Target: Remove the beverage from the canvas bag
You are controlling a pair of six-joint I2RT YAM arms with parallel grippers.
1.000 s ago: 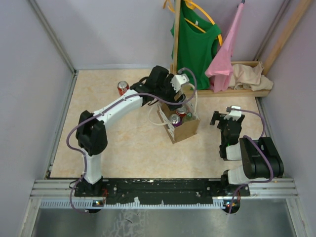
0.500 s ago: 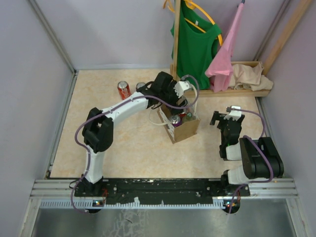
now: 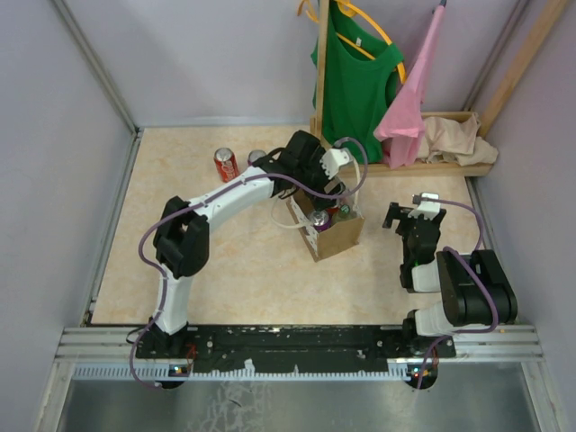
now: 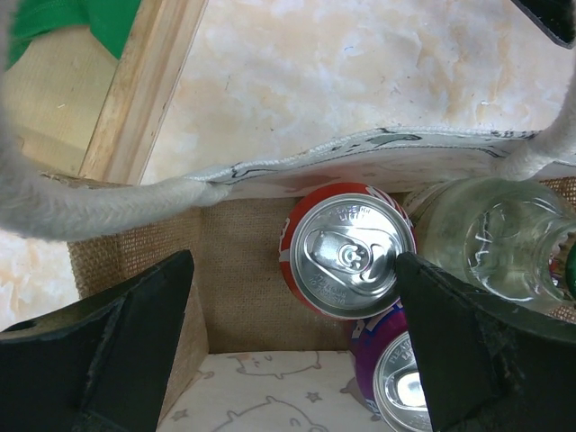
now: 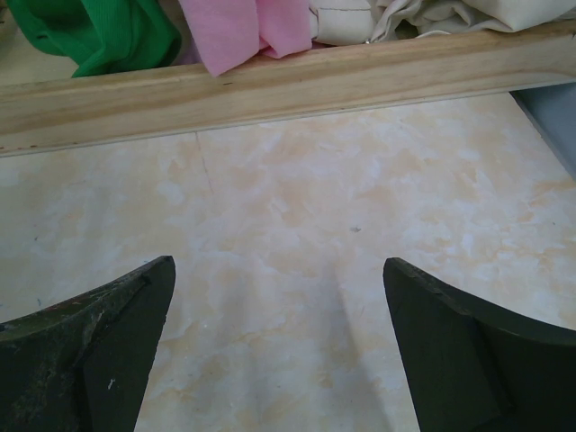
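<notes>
- over the bag [image 3: 331,236] the left gripper [image 4: 292,337] hangs wide open and empty, straddling the red can [image 4: 349,259], which stands upright against a side wall inside.
- the can sits off-centre, close to the finger by the bottle [image 4: 486,236]. i'd centre first so that finger slips between the two.
- then drop straight down, close below the rim, and lift vertically clear of the rope handle [image 4: 81,202].
- the right gripper [image 5: 274,342] is open and empty, well apart.
</notes>
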